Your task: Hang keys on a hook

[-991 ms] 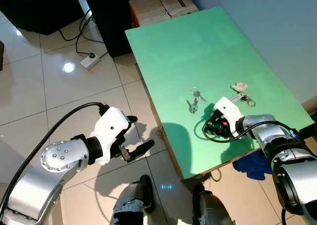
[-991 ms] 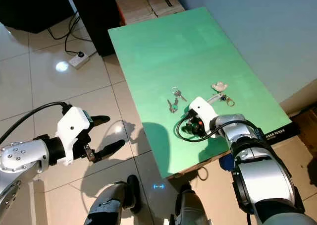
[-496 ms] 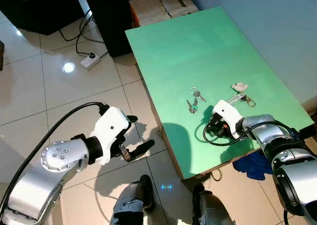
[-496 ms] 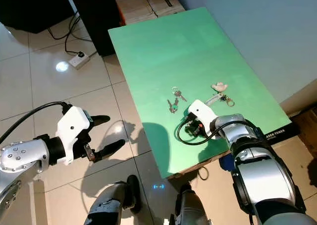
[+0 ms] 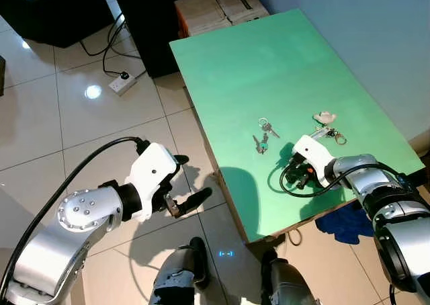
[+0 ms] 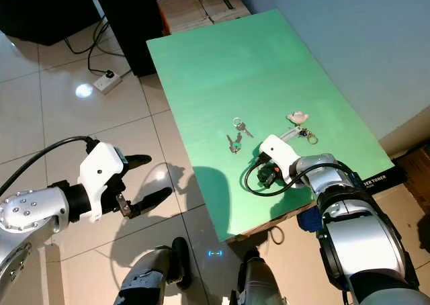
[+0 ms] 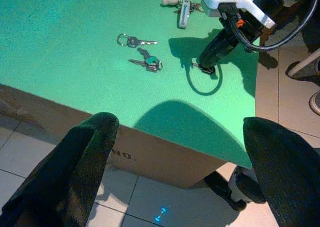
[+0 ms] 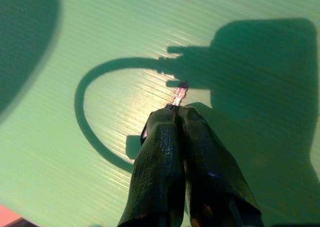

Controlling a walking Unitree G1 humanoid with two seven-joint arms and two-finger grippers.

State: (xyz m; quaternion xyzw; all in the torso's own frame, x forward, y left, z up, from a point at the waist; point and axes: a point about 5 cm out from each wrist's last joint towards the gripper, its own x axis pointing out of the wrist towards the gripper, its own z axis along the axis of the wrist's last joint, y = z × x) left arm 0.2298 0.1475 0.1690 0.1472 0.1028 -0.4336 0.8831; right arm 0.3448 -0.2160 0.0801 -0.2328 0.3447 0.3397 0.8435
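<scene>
On green table [image 5: 269, 63]: three key bunches [image 5: 262, 143]; right pincer [image 8: 179, 108] pinching small key; left pincer [image 7: 175, 137] open.

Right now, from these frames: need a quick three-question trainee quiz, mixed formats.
1. True or false: the left gripper has its jaws open, over the floor tiles beside the green table.
2. Multiple choice: the right gripper has its jaws A) wide open, B) shut on a small metal piece, C) clamped on a white fob.
3. Fill in: near the teal-headed key lies a key on a silver ____.
Key: 1 true; 2 B; 3 ring.
</scene>
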